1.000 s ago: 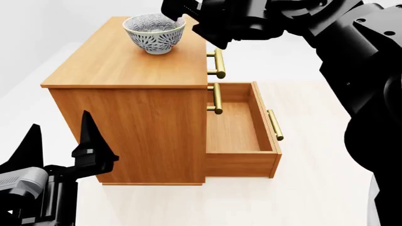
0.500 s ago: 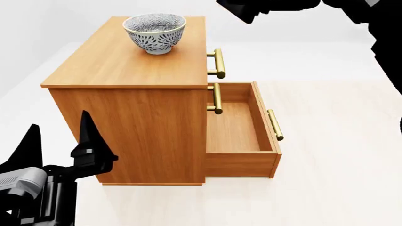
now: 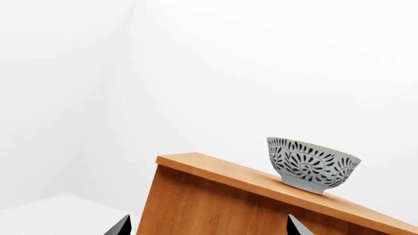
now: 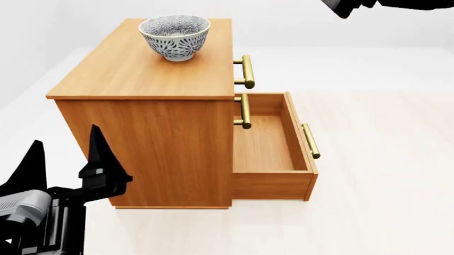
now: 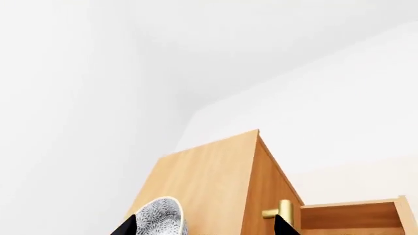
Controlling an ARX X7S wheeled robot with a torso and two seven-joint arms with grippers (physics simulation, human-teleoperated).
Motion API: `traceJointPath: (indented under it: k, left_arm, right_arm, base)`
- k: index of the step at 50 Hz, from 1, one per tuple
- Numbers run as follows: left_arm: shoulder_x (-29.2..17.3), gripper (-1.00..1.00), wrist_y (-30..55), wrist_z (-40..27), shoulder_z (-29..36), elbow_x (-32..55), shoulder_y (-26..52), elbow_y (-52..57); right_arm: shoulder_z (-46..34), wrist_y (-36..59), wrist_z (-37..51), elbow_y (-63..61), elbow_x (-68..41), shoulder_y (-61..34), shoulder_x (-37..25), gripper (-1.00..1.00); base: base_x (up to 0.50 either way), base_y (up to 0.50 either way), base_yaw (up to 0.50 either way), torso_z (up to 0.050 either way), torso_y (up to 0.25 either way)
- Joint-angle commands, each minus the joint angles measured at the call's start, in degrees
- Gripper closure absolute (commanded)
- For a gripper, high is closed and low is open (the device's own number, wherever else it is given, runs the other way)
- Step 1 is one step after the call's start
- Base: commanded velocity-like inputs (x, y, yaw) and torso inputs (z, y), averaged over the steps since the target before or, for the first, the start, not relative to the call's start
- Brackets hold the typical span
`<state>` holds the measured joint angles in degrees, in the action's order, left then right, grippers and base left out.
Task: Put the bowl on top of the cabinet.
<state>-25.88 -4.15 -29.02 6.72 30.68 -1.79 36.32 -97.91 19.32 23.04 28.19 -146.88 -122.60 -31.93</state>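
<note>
Orange-brown wood makes up the cabinet [image 4: 145, 114], the biggest thing in the head view, standing on a pale floor [image 4: 369, 212]. Its flat top is bare apart from one item near the far edge. Its lowest drawer [image 4: 273, 154] is pulled fully out, showing an empty wooden interior; the two drawers above are closed, each with a brass bar handle [image 4: 245, 71].

At the head view's lower left, the left tool [image 4: 67, 159] hovers just beside the cabinet's near side, its two dark pointed fingers spread apart and gripping nothing. At the upper right corner, only a dark piece of the right arm [image 4: 347, 6] shows. In the right wrist view, two black fingertips [image 5: 128, 226] sit wide apart with nothing between them, so the right tool is released.

Smallest is the bowl [image 4: 174, 36], white with dense blue-grey patterning, standing upright on its narrow foot on the cabinet top, well clear of both tools.
</note>
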Motion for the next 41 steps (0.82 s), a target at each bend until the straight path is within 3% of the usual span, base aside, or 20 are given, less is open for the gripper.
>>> traceJointPath:
  k: [1, 41]
  left_arm:
    - [0.0, -1.0, -0.1, -0.1, 0.1, -0.2, 0.0, -0.1]
    - [-0.4, -1.0, -0.2, -0.5, 0.4, -0.1, 0.2, -0.1]
  right_arm:
    - [1.8, -6.5, 6.1, -14.7, 1.0, -0.8, -10.0, -1.0]
    - [6.3, -22.2, 3.2, -50.0, 19.4, 5.8, -34.1, -1.0]
  base:
    - [0.0, 0.0, 0.0, 0.0, 0.0]
    - [0.0, 0.0, 0.0, 0.0, 0.0]
